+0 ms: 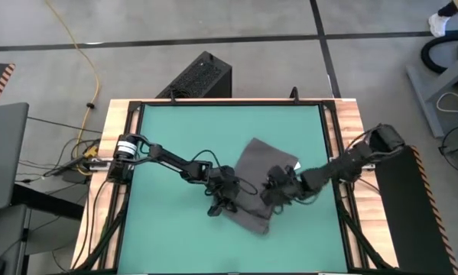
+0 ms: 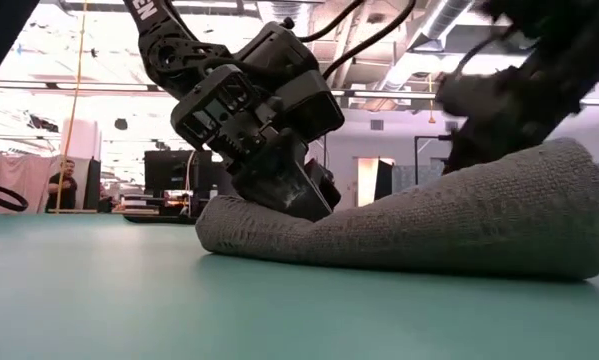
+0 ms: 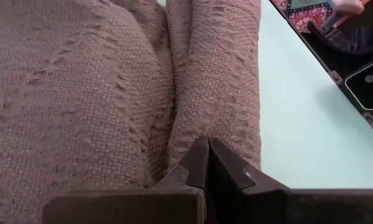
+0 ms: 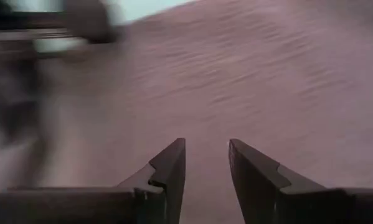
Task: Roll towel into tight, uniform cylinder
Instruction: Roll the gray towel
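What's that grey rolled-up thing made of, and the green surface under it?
The towel looks like soft woven cloth, likely cotton: the left wrist view shows a coarse, loose weave with matte threads. The table top seems a smooth green mat or coated board with a faint sheen; which one is unclear.

towel [image 1: 255, 172]: dark grey, woven texture | table [image 1: 183, 137]: green | arms: black

Left hand [image 3: 206, 163] closed (right hand [image 4: 206, 163] parted).
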